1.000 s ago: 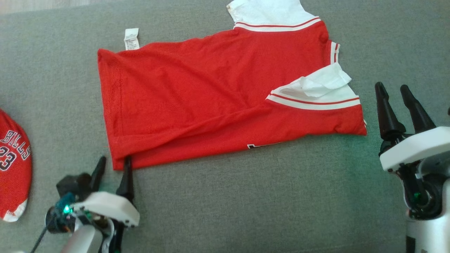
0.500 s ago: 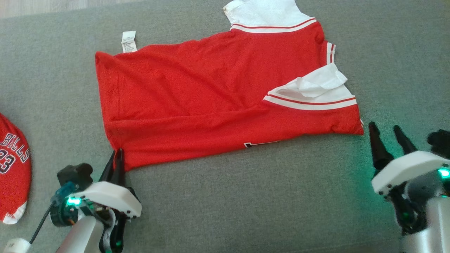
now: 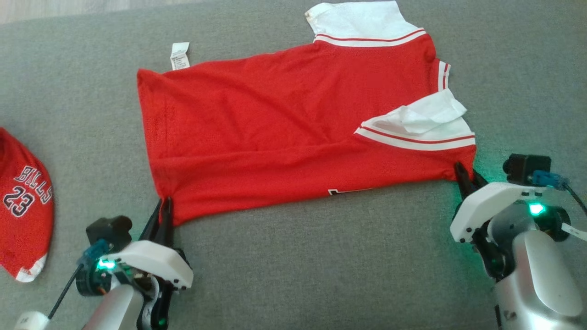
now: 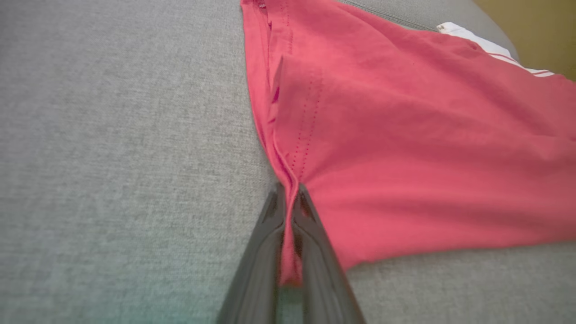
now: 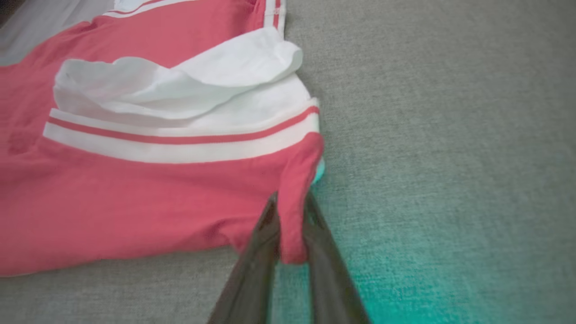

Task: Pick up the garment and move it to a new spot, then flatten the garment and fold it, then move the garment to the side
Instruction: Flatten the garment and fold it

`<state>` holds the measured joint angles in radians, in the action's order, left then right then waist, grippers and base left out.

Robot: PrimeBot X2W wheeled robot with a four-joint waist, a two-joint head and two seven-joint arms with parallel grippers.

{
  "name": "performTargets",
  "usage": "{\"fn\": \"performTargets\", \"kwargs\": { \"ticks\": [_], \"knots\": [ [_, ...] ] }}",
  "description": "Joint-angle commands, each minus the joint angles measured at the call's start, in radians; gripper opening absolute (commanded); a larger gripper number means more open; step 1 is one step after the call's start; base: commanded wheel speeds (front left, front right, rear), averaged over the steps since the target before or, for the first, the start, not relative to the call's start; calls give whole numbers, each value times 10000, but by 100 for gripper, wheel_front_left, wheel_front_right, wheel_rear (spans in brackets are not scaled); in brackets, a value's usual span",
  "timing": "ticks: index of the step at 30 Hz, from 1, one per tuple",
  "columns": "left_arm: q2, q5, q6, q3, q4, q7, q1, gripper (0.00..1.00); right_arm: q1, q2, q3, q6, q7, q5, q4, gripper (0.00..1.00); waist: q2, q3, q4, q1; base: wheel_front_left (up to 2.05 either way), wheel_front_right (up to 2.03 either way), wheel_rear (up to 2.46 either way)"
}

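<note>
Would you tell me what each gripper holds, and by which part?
Left gripper: shut on the near left hem corner of the garment. Right gripper: the near right corner lies between its fingers; whether clamped cannot be told.

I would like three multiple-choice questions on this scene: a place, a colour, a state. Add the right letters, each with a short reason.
1. Where on the red garment is the right gripper?
A. near right corner
B. far left corner
C. middle

2. What colour is the care label?
A. black
B. white
C. green

3. The left gripper is:
A. wide open
B. shut on the label
C. shut on the garment's near left corner

Key: 1 A, that corner's cloth sits between its fingers; 2 B, it shows white at the far hem; 3 C, its fingers pinch the red hem corner.
</note>
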<state>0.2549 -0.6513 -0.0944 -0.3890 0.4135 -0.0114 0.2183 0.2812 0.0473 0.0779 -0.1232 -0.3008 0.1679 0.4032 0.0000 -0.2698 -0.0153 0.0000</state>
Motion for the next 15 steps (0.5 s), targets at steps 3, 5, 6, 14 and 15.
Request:
{"fn": "performTargets", "kwargs": {
  "ticks": [3, 5, 6, 14, 15],
  "knots": [
    [209, -35, 15, 212, -39, -12, -435, 0, -146, 30, 29, -75, -36, -37, -351, 0, 0, 138, 74, 0, 0, 0, 0],
    [310, -38, -13, 254, -217, -37, -517, 0, -439, 30, 180, -75, -111, 50, -742, 0, 0, 241, 80, 0, 0, 0, 0],
    [375, -39, -26, 255, -341, 5, -581, 0, -627, 30, 240, -75, -201, 88, -1003, 0, 0, 295, 73, 0, 0, 0, 0],
    [1125, -31, -425, 259, -1766, 769, -1598, 0, -2733, 30, 555, -75, -1686, 444, -3728, 0, 0, 557, -10, 0, 0, 0, 0],
    [1197, -53, -513, 271, -1929, 892, -1757, 0, -3007, 30, 565, -75, -1900, 536, -4036, 0, 0, 564, -21, 0, 0, 0, 0]
  ]
}}
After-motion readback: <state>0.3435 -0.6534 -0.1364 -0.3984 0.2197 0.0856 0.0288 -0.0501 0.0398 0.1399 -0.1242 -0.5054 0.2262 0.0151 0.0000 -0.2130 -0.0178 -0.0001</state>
